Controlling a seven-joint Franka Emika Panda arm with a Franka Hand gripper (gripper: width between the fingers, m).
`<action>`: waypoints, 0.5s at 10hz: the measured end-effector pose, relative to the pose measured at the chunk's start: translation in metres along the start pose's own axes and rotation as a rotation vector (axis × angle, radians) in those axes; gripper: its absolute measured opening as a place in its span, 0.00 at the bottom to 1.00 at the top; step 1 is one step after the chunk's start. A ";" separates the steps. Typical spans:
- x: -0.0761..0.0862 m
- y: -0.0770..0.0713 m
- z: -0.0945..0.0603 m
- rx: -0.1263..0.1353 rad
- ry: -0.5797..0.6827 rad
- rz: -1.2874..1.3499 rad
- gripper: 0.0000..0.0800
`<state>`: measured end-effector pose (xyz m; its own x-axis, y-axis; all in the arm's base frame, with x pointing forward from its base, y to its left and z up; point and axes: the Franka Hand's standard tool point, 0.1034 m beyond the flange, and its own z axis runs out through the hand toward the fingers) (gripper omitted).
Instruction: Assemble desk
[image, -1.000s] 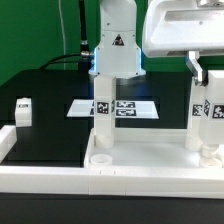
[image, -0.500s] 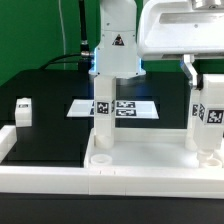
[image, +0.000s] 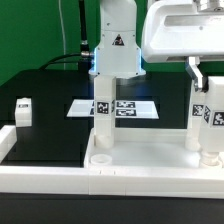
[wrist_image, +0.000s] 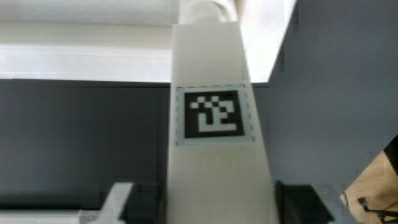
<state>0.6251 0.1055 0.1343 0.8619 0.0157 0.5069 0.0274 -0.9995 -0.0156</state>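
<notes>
The white desk tabletop (image: 150, 150) lies flat near the front of the table. One white leg (image: 102, 115) with a square marker stands upright on its corner at the exterior view's left. A second leg (image: 210, 120) stands upright on the corner at the right. My gripper (image: 207, 80) is shut on a third leg's upper end from above. In the wrist view the held leg (wrist_image: 214, 110) runs between my two fingers (wrist_image: 134, 205) down to the white tabletop (wrist_image: 89, 45). A fourth leg (image: 22, 110) lies loose on the black mat at the far left.
The marker board (image: 130, 107) lies flat behind the tabletop, in front of the robot base (image: 115, 50). A long white rail (image: 60, 182) runs along the front edge and another rail (image: 8, 140) sits at the left.
Half a second ago the gripper and the held leg stood slightly further to the exterior view's left; they are now back near where they were a second ago. The grip is unchanged.
</notes>
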 end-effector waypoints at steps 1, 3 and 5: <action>-0.004 -0.002 0.002 0.000 -0.005 -0.005 0.36; -0.005 -0.001 0.003 -0.002 -0.002 -0.006 0.36; -0.008 -0.001 0.005 -0.006 0.003 -0.008 0.36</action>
<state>0.6211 0.1063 0.1256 0.8601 0.0236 0.5095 0.0314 -0.9995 -0.0066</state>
